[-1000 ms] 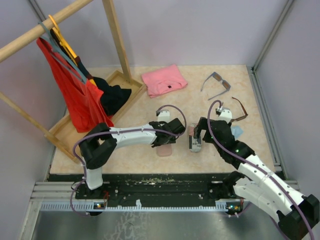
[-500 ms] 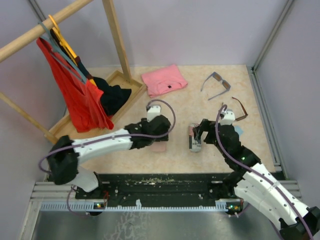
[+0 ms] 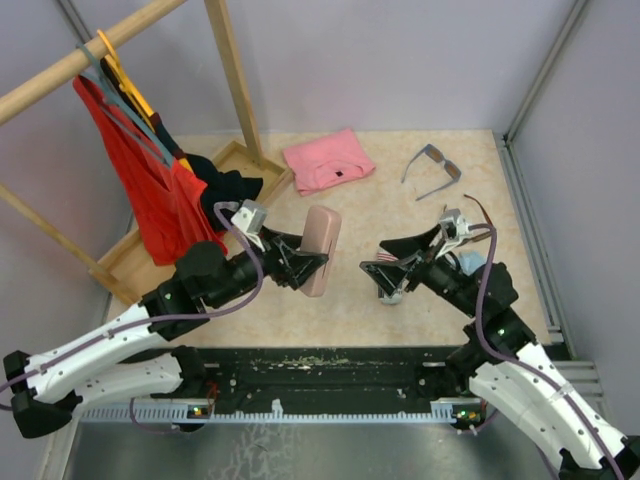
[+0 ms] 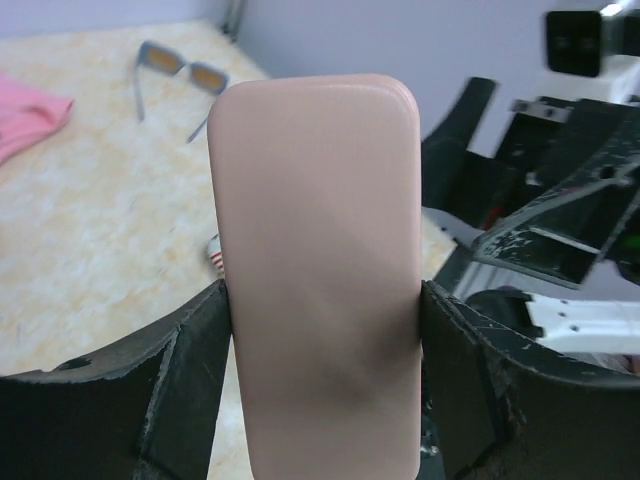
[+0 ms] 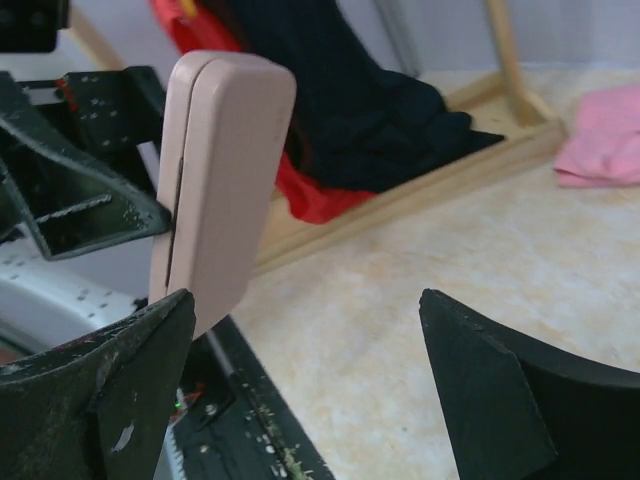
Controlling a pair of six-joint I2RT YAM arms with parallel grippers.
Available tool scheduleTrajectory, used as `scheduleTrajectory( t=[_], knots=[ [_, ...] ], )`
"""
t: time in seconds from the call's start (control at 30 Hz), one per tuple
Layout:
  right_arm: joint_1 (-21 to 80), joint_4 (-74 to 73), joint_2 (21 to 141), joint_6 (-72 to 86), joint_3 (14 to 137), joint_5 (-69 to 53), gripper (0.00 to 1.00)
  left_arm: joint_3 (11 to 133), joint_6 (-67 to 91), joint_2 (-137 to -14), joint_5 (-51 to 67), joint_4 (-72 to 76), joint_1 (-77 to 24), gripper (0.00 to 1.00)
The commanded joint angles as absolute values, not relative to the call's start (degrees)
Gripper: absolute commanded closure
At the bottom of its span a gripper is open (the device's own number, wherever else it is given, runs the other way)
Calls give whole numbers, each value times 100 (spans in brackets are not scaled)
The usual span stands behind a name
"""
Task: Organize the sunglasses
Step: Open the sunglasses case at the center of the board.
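Observation:
My left gripper (image 3: 310, 262) is shut on a pink oblong case (image 3: 320, 249) and holds it up off the table; the case fills the left wrist view (image 4: 318, 270). My right gripper (image 3: 392, 262) is open and empty, pointing left toward the pink case (image 5: 222, 175). The grey-blue sunglasses (image 3: 433, 168) lie at the back right, also in the left wrist view (image 4: 178, 75). The brown sunglasses (image 3: 483, 219) lie beside my right arm, partly hidden. A flag-patterned case (image 3: 389, 283) lies on the table under my right gripper.
A pink folded cloth (image 3: 328, 160) lies at the back centre. A wooden rack with a tray base (image 3: 125, 265) holds red and dark clothes (image 3: 160, 190) at the left. A light blue cloth (image 3: 470, 262) peeks out beside my right arm.
My left gripper has lifted the pink case off the table and tilted it upright. My right gripper has risen and turned left, still open.

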State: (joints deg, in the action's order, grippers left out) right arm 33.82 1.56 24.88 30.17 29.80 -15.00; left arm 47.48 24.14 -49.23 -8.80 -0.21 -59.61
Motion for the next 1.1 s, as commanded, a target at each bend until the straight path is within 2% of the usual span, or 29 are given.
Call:
scheduleTrajectory(
  t=[0.0,0.23,0.47,0.67,0.83,1.07],
  knots=[
    [3355,1989,2828,3378,3251,-3054,7,4770,1886,-4578,237,860,-5941,100],
    [3509,3720,3477,3795,3516,-3826,6,4829,1756,-4519,1630,1874,-5941,100],
    [4428,3792,3640,3181,3764,-3365,1,4925,1745,-4678,2163,2795,-5941,100],
    [4716,4664,3798,3417,3652,-3680,1,4967,1828,-4792,2696,3364,-5941,100],
    [5124,4325,3717,2765,3682,-3459,1,5063,1874,-4850,3077,3524,-5941,100],
    [5184,4086,3657,2506,3683,-3136,1,5098,1867,-4902,3180,3516,-5946,100]
  ],
)
